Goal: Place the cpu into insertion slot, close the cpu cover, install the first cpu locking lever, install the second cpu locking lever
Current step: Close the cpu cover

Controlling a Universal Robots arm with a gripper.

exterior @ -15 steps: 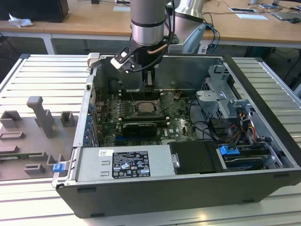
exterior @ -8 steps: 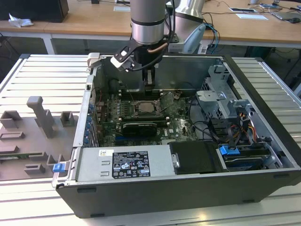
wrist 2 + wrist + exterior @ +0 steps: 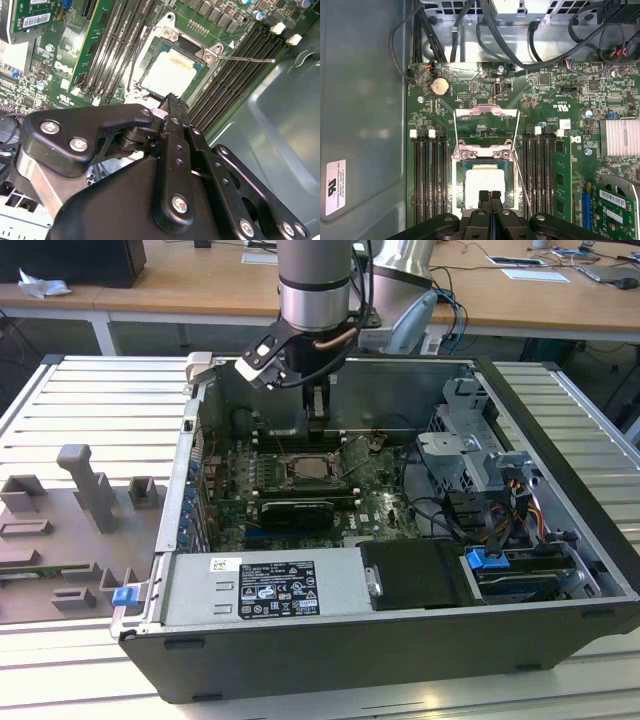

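Hovering empty, the pincer (image 3: 490, 195) keeps its fingers (image 3: 483, 197) pressed together just above the near edge of the chip (image 3: 484, 182), which lies flat in the socket (image 3: 460, 175) beneath its tips, so the raised cover (image 3: 485, 113) beyond it probably needs a slow, even push down.

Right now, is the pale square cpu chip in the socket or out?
In. In the first wrist view the pale silver-beige square cpu lies flat inside the dark, metal-rimmed insertion slot.
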